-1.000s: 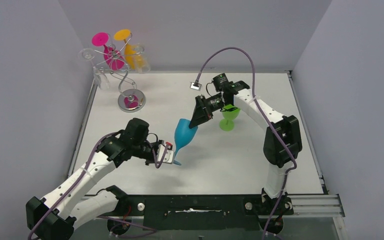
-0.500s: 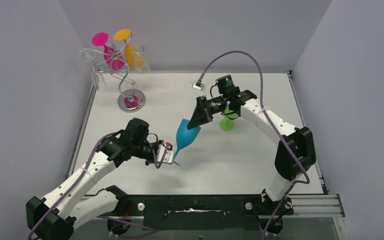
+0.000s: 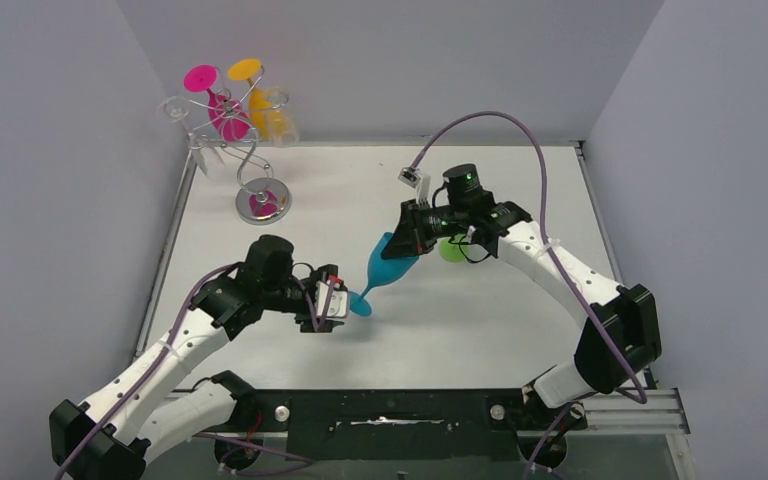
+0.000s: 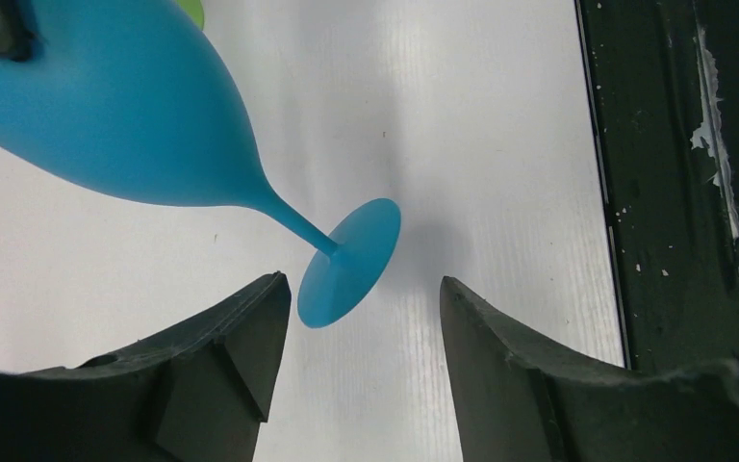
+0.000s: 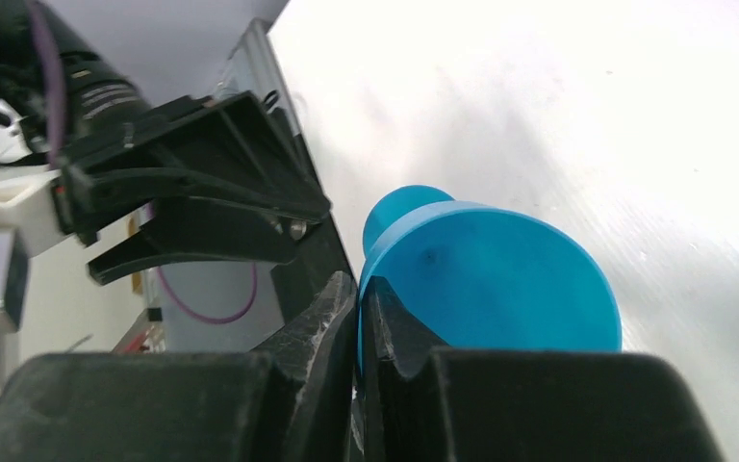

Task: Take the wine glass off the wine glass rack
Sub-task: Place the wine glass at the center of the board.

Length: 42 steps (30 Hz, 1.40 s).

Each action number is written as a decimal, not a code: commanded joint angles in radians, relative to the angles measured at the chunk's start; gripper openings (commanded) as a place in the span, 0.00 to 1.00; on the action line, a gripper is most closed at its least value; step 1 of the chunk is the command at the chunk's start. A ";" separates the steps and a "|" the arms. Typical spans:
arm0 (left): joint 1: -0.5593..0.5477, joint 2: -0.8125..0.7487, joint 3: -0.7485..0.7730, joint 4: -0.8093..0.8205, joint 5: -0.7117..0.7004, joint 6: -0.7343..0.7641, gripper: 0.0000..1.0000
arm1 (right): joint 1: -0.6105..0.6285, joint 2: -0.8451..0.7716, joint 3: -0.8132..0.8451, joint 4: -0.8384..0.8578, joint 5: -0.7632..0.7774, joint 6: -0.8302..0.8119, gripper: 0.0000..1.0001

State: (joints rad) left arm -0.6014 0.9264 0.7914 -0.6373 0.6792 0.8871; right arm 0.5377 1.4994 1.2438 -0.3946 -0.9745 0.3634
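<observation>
Pale walls enclose a white table (image 3: 520,330), seen from above and from both wrists. At far left stands the wine glass rack (image 3: 263,203), with a pink glass (image 3: 222,110), a yellow glass (image 3: 265,118) and clear ones hanging bowl-down from its scroll arms. Near and right of the rack, the left gripper (image 4: 361,294) has its jaws well apart. They flank the round foot of a blue wine glass (image 3: 390,262), which appears clear of both fingers. This glass is off the rack and lies tilted over mid-table, foot low and to the left, bowl raised to the right. Whether the foot rests on the table cannot be told. The right gripper (image 5: 358,289) is closed on the bowl's rim, one finger inside and one outside, and so carries the glass alone. Just behind it stands a green glass (image 3: 452,250). The step in hand looks like a handover from left arm to right. The next move calls for the left arm to draw back without clipping the foot. The right arm should then turn the glass upright and set it down gently, since a thin rim grip may let it swivel.
</observation>
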 commanded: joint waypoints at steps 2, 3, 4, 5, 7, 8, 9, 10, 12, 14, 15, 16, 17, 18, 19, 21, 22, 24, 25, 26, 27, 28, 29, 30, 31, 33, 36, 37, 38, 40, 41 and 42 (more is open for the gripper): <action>-0.002 -0.032 0.005 0.124 0.002 -0.062 0.63 | 0.018 -0.089 -0.021 0.026 0.216 -0.013 0.00; -0.002 -0.042 -0.008 0.160 -0.006 -0.093 0.64 | 0.035 -0.103 -0.025 0.020 0.264 -0.018 0.00; -0.003 -0.053 -0.022 0.199 -0.015 -0.125 0.65 | 0.052 -0.113 -0.030 0.016 0.315 -0.023 0.00; -0.003 -0.068 -0.038 0.249 -0.030 -0.167 0.69 | 0.070 -0.121 -0.035 0.015 0.368 -0.028 0.00; -0.003 -0.098 -0.074 0.360 -0.077 -0.274 0.78 | 0.116 -0.137 -0.039 0.006 0.476 -0.048 0.00; -0.003 -0.112 -0.091 0.424 -0.107 -0.320 0.79 | 0.136 -0.142 -0.036 -0.002 0.529 -0.055 0.00; -0.002 -0.125 -0.105 0.464 -0.134 -0.355 0.79 | 0.154 -0.149 -0.032 -0.008 0.591 -0.056 0.00; -0.002 -0.137 -0.117 0.498 -0.161 -0.381 0.79 | 0.174 -0.154 -0.026 -0.014 0.657 -0.057 0.00; -0.002 -0.154 -0.130 0.544 -0.201 -0.425 0.79 | 0.216 -0.176 -0.015 -0.011 0.751 -0.075 0.00; -0.002 -0.166 -0.130 0.583 -0.260 -0.475 0.79 | 0.253 -0.216 -0.035 0.034 0.829 -0.095 0.00; -0.001 -0.169 -0.130 0.603 -0.292 -0.508 0.79 | 0.270 -0.235 -0.048 0.060 0.880 -0.105 0.00; -0.003 -0.172 -0.142 0.622 -0.326 -0.543 0.79 | 0.281 -0.255 -0.063 0.081 0.929 -0.117 0.00; -0.002 -0.172 -0.152 0.636 -0.361 -0.590 0.79 | 0.283 -0.270 -0.079 0.100 0.954 -0.121 0.00; -0.001 -0.170 -0.153 0.650 -0.400 -0.624 0.79 | 0.284 -0.284 -0.091 0.110 0.977 -0.125 0.00; -0.002 -0.168 -0.151 0.659 -0.435 -0.654 0.79 | 0.284 -0.295 -0.098 0.112 0.996 -0.125 0.00; -0.002 -0.164 -0.141 0.668 -0.506 -0.704 0.80 | 0.285 -0.305 -0.103 0.089 1.020 -0.124 0.00; -0.002 -0.160 -0.138 0.669 -0.539 -0.729 0.80 | 0.285 -0.307 -0.099 0.070 1.033 -0.114 0.00; -0.002 -0.153 -0.138 0.672 -0.609 -0.777 0.80 | 0.285 -0.309 -0.090 0.011 1.082 -0.076 0.00; -0.002 -0.149 -0.126 0.673 -0.640 -0.799 0.80 | 0.283 -0.311 -0.090 -0.014 1.114 -0.058 0.00; -0.002 -0.145 -0.112 0.676 -0.671 -0.825 0.80 | 0.284 -0.317 -0.093 -0.041 1.145 -0.037 0.00; -0.002 -0.142 -0.109 0.683 -0.701 -0.850 0.80 | 0.284 -0.330 -0.102 -0.061 1.176 -0.005 0.00; -0.002 -0.139 -0.112 0.692 -0.729 -0.874 0.80 | 0.283 -0.344 -0.118 -0.075 1.211 0.019 0.00; -0.002 -0.137 -0.117 0.705 -0.756 -0.894 0.80 | 0.283 -0.362 -0.142 -0.081 1.244 0.039 0.00; -0.001 -0.136 -0.124 0.723 -0.779 -0.916 0.80 | 0.282 -0.382 -0.165 -0.087 1.278 0.061 0.00; -0.002 -0.136 -0.129 0.746 -0.804 -0.939 0.80 | 0.281 -0.405 -0.191 -0.091 1.303 0.074 0.00; -0.002 -0.138 -0.167 0.792 -0.836 -0.978 0.80 | 0.277 -0.451 -0.239 -0.093 1.343 0.089 0.00; -0.002 -0.137 -0.183 0.830 -0.851 -1.019 0.80 | 0.268 -0.508 -0.297 -0.112 1.415 0.110 0.00; -0.003 -0.135 -0.183 0.831 -0.854 -1.026 0.80 | 0.264 -0.521 -0.311 -0.122 1.441 0.117 0.00; -0.002 -0.131 -0.178 0.827 -0.857 -1.031 0.80 | 0.257 -0.531 -0.323 -0.132 1.474 0.124 0.00; -0.003 -0.125 -0.169 0.816 -0.859 -1.032 0.80 | 0.243 -0.540 -0.342 -0.169 1.548 0.156 0.00; -0.002 -0.123 -0.168 0.811 -0.860 -1.031 0.80 | 0.230 -0.537 -0.343 -0.195 1.575 0.171 0.00; -0.002 -0.123 -0.166 0.807 -0.862 -1.030 0.80 | 0.215 -0.534 -0.340 -0.217 1.594 0.193 0.00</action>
State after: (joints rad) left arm -0.6014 0.8024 0.6067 0.0933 -0.1467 -0.1047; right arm 0.7925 0.9775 0.9066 -0.5602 0.4309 0.4721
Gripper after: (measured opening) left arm 0.803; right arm 0.052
